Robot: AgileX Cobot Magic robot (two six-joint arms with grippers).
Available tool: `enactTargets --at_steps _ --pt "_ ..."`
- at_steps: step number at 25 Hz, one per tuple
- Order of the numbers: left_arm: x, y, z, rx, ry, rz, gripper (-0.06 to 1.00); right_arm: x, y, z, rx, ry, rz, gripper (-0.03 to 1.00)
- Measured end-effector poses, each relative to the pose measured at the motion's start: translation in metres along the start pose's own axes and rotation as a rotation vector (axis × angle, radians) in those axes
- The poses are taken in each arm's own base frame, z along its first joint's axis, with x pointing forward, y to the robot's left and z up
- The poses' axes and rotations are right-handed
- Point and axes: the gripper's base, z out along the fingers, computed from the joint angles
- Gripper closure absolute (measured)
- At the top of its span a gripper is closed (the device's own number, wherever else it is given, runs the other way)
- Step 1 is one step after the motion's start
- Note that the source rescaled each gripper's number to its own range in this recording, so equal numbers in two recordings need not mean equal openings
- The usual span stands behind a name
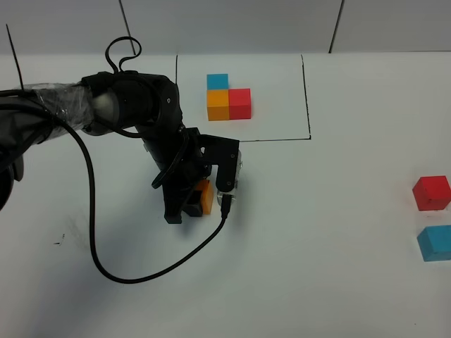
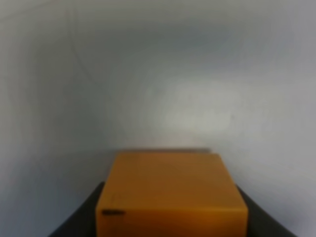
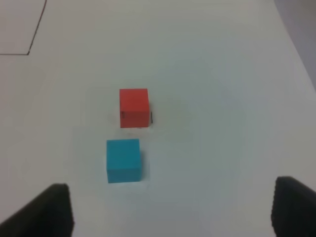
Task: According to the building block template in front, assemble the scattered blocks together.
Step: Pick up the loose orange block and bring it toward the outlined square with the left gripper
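Fingers of the left gripper pinched the small matte orange cube, near the black-outlined building block template and on its front side. Well apart to the right lay the loose red cube and sky-blue cube. Both sat ahead of the spread fingers of the right gripper, the blue nearer, so that arm looked better placed for them.

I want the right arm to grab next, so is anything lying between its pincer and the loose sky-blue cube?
Nothing visible does. In the right wrist view the open right pincer faces bare table up to the sky-blue cube; the red cube lies beyond it, apart.
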Motion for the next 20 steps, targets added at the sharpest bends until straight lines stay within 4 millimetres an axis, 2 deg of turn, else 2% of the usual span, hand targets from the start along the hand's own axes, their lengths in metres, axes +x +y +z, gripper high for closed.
enactTargets --at_steps 20 --pt "-0.0002 0.0000 0.0000 0.001 -0.002 -0.030 0.36 0.0000 0.0000 0.0000 0.000 0.000 0.000 0.16"
